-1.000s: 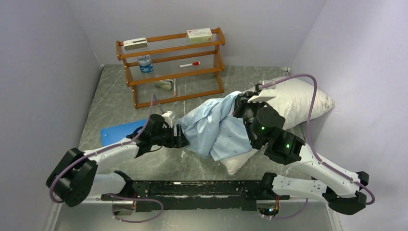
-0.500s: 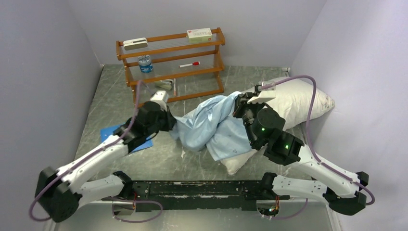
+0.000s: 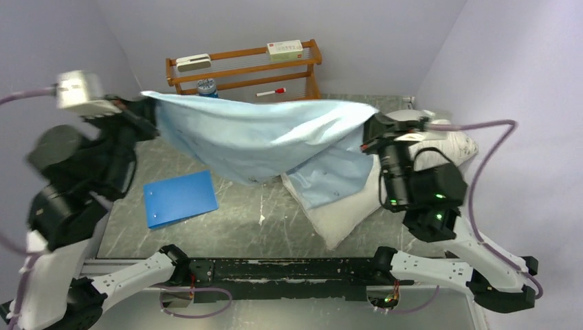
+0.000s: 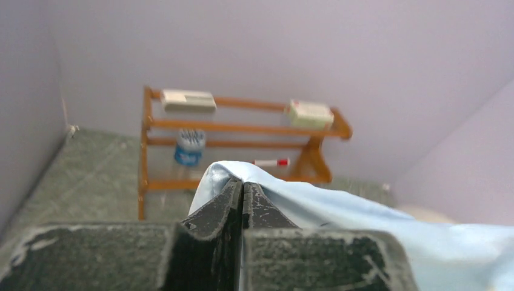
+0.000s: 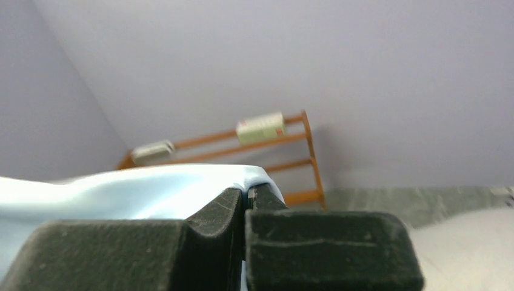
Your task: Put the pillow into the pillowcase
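Observation:
The light blue pillowcase (image 3: pixel 254 137) hangs stretched in the air between both grippers, sagging in the middle. My left gripper (image 3: pixel 148 110) is raised high at the far left and shut on one corner of the pillowcase (image 4: pixel 315 209). My right gripper (image 3: pixel 371 124) is shut on the opposite corner of the pillowcase (image 5: pixel 145 191), above the pillow. The white pillow (image 3: pixel 344 210) lies on the table at the right, partly under the hanging cloth and the right arm. A lower flap of the pillowcase drapes onto the pillow.
A wooden shelf rack (image 3: pixel 244 65) stands at the back with a box, a marker and a blue-bottomed jar on it. A flat bright-blue rectangle (image 3: pixel 180 198) lies on the grey table (image 3: pixel 240 220) at the left. Purple walls close in on both sides.
The left gripper shut on the pillowcase's left end, then swung up and far to the left. The cloth went from a bunched heap to a taut span. The right gripper rose slightly.

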Motion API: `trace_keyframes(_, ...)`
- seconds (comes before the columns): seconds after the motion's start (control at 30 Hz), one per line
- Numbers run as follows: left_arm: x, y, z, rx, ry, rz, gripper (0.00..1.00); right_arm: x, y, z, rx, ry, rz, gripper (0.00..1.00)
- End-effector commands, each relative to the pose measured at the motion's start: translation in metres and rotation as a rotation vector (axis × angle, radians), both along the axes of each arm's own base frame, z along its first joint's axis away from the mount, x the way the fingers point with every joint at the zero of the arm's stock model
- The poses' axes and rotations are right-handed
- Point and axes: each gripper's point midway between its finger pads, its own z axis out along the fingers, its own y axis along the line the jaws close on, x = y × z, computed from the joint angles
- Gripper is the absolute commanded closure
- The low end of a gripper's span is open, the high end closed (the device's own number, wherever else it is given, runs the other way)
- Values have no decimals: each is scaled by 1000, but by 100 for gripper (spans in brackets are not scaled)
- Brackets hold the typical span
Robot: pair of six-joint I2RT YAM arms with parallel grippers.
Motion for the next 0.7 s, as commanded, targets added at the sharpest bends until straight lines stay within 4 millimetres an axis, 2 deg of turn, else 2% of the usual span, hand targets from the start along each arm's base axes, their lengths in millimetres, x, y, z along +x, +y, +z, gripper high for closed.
trace_keyframes(0.0, -25, 43, 43, 50, -62, 110, 95, -32, -30, 84, 153, -263, 66, 100)
trace_keyframes(0.1, -28, 52, 54, 81, -77, 142, 95, -25, -10, 95, 96, -263, 87, 100)
trace_keyframes(0.17, -24, 61, 48, 128, -54, 204, 95, -9, 12, 85, 17, -202, 75, 100)
trace_keyframes(0.3, -17, 76, 24, 231, 25, 329, 95, 32, 61, 28, -176, -20, 9, 100)
trace_keyframes(0.4, -19, 88, 17, 289, 48, 392, 95, 57, 93, -11, -229, 43, 40, 100)
trace_keyframes(0.53, -32, 110, 30, 301, 28, 488, 95, 88, 136, -35, -180, 49, 232, 100)
trace_keyframes(0.67, -48, 132, 52, 271, 8, 576, 95, 110, 175, -41, -129, 22, 381, 100)
